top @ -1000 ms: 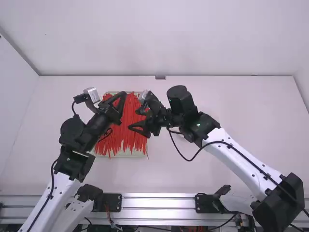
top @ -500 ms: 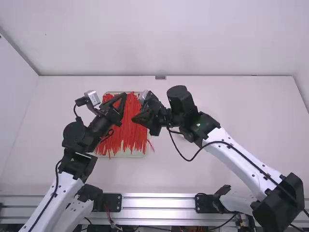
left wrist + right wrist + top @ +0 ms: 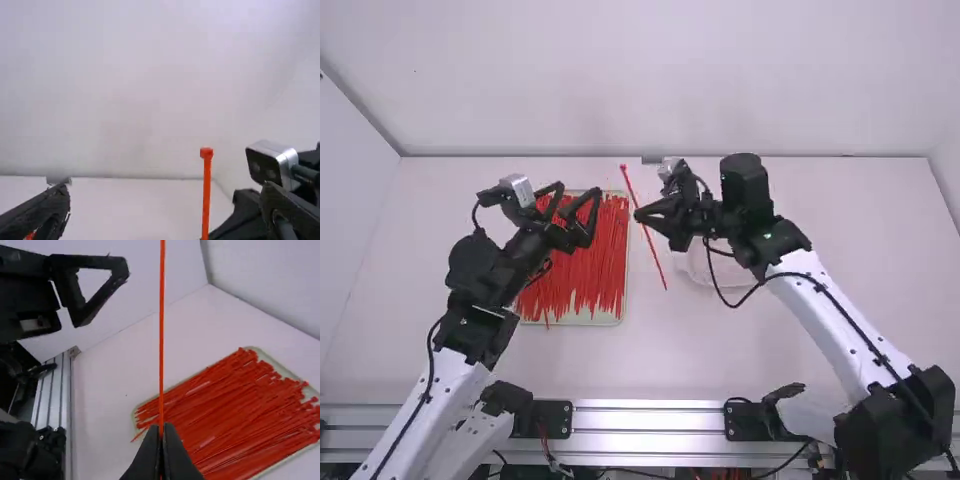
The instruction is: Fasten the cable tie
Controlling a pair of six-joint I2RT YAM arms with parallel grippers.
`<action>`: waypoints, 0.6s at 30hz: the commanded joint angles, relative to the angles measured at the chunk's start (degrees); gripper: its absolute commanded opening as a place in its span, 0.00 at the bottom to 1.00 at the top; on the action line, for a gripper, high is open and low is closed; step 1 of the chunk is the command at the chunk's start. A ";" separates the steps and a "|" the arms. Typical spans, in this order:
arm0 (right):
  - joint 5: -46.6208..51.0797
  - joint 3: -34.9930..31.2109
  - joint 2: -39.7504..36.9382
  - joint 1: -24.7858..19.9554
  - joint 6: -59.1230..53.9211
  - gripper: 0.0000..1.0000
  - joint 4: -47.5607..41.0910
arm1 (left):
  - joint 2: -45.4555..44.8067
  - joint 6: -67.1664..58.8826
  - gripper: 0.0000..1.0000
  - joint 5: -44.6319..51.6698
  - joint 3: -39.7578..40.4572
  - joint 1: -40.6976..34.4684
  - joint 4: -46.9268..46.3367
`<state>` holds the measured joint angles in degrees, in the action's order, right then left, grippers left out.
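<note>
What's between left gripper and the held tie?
High view: the edge of the pile of cable ties on its tray, then bare table before the held cable tie.

The left arm (image 3: pixel 445 400) and right arm (image 3: pixel 830 320) have smooth white links joined by round black joints. The left gripper (image 3: pixel 578 196) and right gripper (image 3: pixel 642 214) are black, with fingers shaped as open triangular frames. A small silver camera block (image 3: pixel 515 190) sits on each wrist. A thin black cable (image 3: pixel 720 290) loops loosely beside each arm. Black brackets (image 3: pixel 535 415) clamp onto a silver slotted rail (image 3: pixel 640 412).
</note>
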<state>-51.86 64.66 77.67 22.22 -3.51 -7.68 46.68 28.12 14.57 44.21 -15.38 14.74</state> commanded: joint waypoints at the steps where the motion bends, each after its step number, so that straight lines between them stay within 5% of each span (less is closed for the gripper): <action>1: -9.73 2.12 -0.50 -3.04 -4.15 0.00 0.50 | 1.75 -7.78 0.99 4.48 6.38 -0.33 -2.36; 10: -17.68 2.12 -0.50 -10.86 -2.05 0.00 8.00 | 12.85 -20.90 0.99 16.85 19.37 -0.33 -12.00; 18: -21.88 2.12 -0.50 -12.92 -1.16 0.00 11.63 | 18.51 -26.10 0.99 30.23 22.88 -0.33 -9.46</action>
<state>-70.67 64.71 77.67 9.15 -5.32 3.31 65.21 4.75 37.65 64.99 -15.38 4.27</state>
